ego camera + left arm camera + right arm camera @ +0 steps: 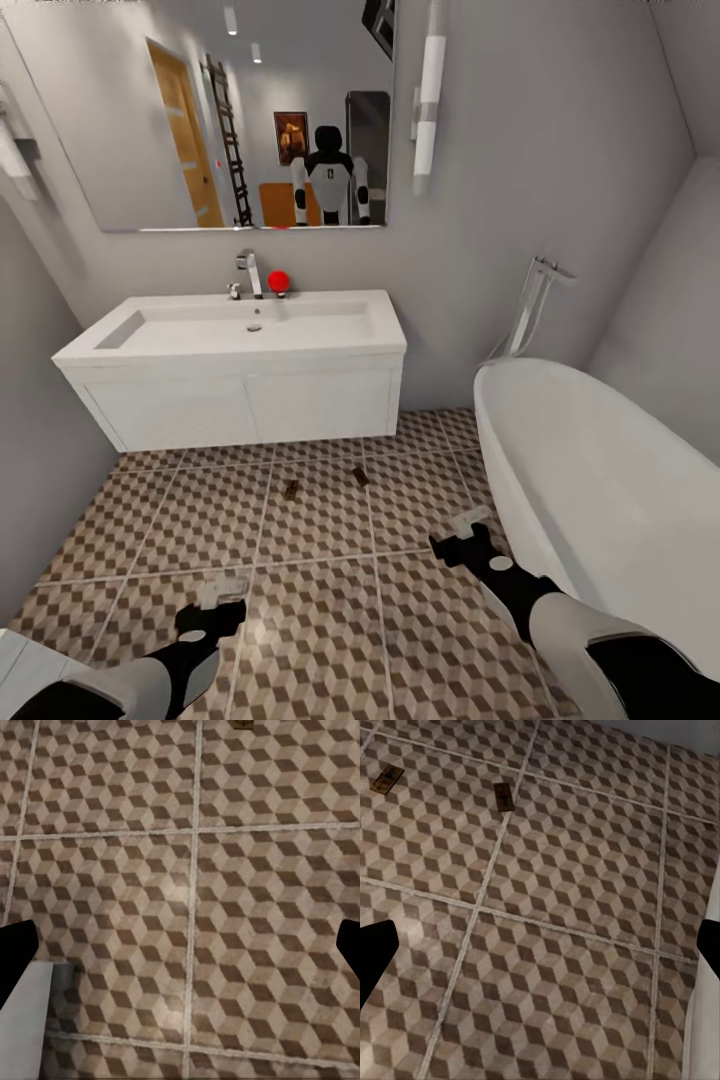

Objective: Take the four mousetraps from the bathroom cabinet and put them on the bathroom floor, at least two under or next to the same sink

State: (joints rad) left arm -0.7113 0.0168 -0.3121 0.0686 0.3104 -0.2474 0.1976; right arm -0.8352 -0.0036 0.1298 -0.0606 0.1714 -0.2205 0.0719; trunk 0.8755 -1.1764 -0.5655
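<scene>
two mousetraps (291, 489) (360, 476) lie flat on the floor (330, 620) just in front of the sink (240, 330), apart from each other. left gripper (222, 590) and right gripper (470, 524) hover over bare tiles, jaws wide apart, holding nothing.

Even, soft light with no hard shadows. The sink (240, 335) casts only a faint shade on the floor (330, 610) beneath it. A wall lamp (430, 100) right of the mirror (230, 110) glows white, and the mirror reflects ceiling spots. Wide-angle bending tilts the walls at the head view's edges. Both wrist views are coarse and slightly blurred; a pale sheen lies on the tiles.
</scene>
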